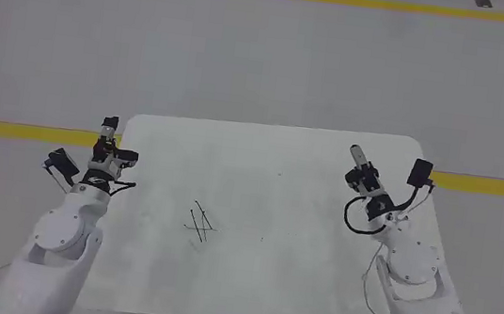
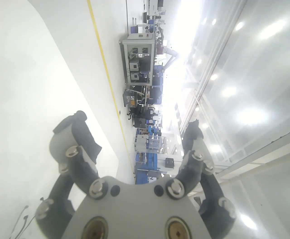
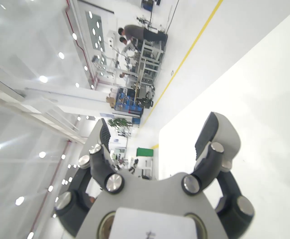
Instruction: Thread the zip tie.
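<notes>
White rounded-corner table carries thin black zip ties, crossed near its middle. Left gripper and right gripper sit over opposite side edges, jaws spread wide and empty, well apart from the ties.

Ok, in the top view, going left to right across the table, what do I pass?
Left gripper at the left edge of the table → zip ties lying near the middle → right gripper near the right edge.

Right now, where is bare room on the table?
The far half of the table, between left end effector and right end effector, is bare; so is its right side. Only the zip ties, left of centre, take room.
</notes>
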